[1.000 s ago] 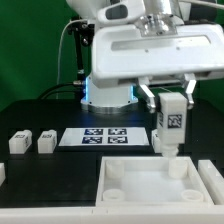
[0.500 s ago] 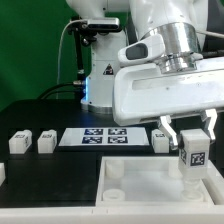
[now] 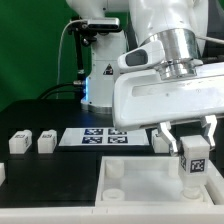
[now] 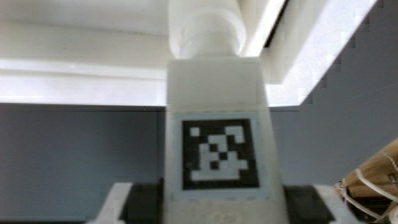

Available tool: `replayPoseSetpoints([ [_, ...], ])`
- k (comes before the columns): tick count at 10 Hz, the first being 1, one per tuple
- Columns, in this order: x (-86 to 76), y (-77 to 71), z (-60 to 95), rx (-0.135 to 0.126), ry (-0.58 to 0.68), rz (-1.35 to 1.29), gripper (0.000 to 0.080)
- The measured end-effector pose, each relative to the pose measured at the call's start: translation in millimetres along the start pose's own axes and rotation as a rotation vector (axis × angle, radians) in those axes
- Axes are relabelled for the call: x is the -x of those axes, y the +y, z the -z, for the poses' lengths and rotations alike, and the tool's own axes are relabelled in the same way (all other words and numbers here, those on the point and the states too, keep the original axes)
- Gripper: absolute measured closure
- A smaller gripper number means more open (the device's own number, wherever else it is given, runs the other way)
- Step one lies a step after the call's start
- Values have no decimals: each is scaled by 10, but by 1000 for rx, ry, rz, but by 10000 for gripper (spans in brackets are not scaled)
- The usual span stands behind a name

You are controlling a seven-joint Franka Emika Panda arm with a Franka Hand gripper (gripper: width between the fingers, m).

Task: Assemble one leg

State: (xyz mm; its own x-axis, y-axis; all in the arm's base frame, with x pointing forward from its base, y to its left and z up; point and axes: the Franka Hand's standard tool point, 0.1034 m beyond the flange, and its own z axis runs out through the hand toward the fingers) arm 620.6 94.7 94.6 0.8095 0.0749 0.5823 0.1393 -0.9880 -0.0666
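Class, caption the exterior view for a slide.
Pincer holds a tagged leg upright at a corner of the white tray.

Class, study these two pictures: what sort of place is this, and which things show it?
Most likely a robotics lab bench: a robot arm whose claw grips a small tagged leg, a marker board of printed tags lies on the black table, and a green screen hangs behind.
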Motion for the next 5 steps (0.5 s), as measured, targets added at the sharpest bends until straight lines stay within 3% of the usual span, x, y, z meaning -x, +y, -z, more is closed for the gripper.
replayPoseSetpoints([
  [5, 98, -10, -71, -1, -9, -2, 505],
])
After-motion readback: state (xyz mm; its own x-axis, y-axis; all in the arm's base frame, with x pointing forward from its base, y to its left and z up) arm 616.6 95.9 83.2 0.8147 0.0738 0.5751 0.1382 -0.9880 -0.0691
